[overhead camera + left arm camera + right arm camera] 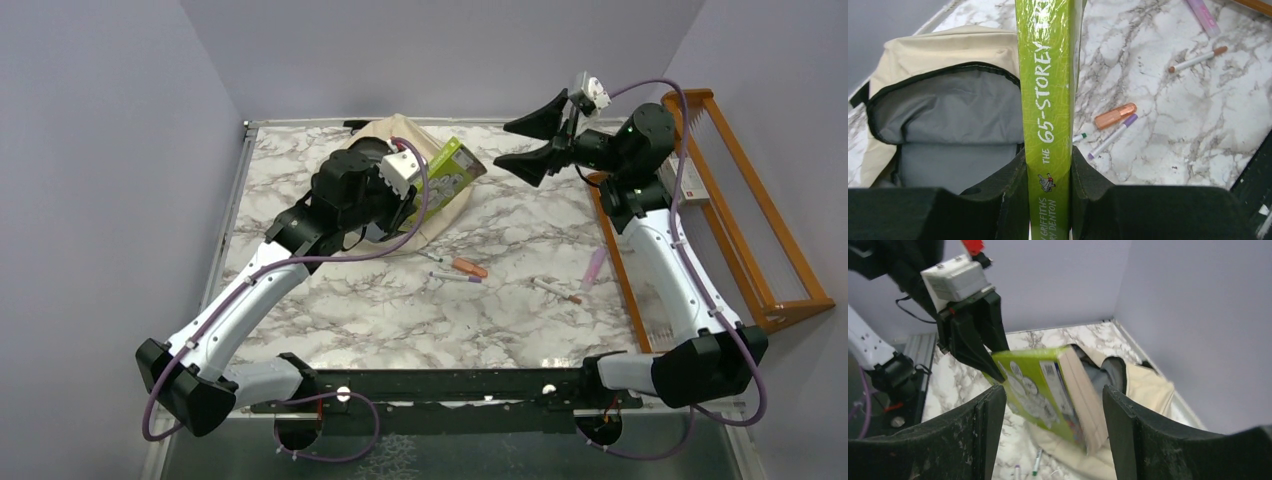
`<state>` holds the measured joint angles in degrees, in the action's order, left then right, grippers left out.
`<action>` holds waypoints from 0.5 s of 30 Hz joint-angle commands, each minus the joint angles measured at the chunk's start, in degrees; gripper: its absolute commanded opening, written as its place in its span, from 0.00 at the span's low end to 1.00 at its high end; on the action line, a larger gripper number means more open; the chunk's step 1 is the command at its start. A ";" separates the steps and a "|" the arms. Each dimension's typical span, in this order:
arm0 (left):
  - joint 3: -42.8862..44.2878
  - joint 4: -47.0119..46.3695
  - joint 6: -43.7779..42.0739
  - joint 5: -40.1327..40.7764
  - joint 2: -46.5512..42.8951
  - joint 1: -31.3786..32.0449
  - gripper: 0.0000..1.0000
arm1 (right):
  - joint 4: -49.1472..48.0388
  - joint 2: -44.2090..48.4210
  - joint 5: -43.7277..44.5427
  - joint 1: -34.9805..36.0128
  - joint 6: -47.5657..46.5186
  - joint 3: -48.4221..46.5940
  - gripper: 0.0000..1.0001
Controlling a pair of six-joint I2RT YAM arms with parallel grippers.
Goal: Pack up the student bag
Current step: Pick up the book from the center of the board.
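While the student bag (943, 60) is lying open at the worktop's (1173, 125) far side, the left fingers (1008, 185) are pinching a green book (1045, 90) by its spine at the bag's mouth, likely holding it out for the right fingers to take. The right fingers (1128, 420) are hovering wide and empty nearby, and the left arm (340, 190) is hiding much of the bag from overhead.

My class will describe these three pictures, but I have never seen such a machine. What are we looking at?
Two robot arms are bolted to a marble-patterned table. One picture looks down from above; the other two come from a camera on each wrist. The left gripper is clamped on a lime-green paperback book, held at the open mouth of the beige fabric backpack with grey lining. The right gripper is open, empty, raised nearby. Marker pens lie loose on the table; a wooden rack stands at its right edge.
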<state>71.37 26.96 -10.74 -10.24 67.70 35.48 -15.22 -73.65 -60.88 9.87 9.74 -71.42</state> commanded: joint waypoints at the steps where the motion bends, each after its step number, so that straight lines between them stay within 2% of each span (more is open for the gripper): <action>1: 0.48 -2.43 -2.47 -9.67 -2.83 0.20 0.00 | 14.67 -2.52 -9.15 4.64 -21.39 -9.55 0.75; 3: 0.62 -1.80 -3.40 -12.23 -2.85 0.20 0.00 | 25.87 -4.24 -7.24 7.30 -30.52 -13.64 0.75; 5: 0.76 -1.09 -4.53 -14.12 -3.11 0.20 0.00 | 30.91 -5.78 -7.10 8.56 -35.80 -16.49 0.75; 9: 1.61 1.62 -7.12 -16.61 -3.60 0.20 0.00 | 37.11 -8.26 -8.69 9.02 -40.81 -20.35 0.76; 15: 2.05 3.13 -8.72 -19.08 -4.01 0.20 0.00 | 55.24 -14.78 -11.05 9.73 -48.95 -29.41 0.76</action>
<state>71.18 32.53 -17.02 -24.40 66.02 35.48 24.08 -85.30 -68.69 18.87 -30.48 -96.05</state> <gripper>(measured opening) 0.283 0.761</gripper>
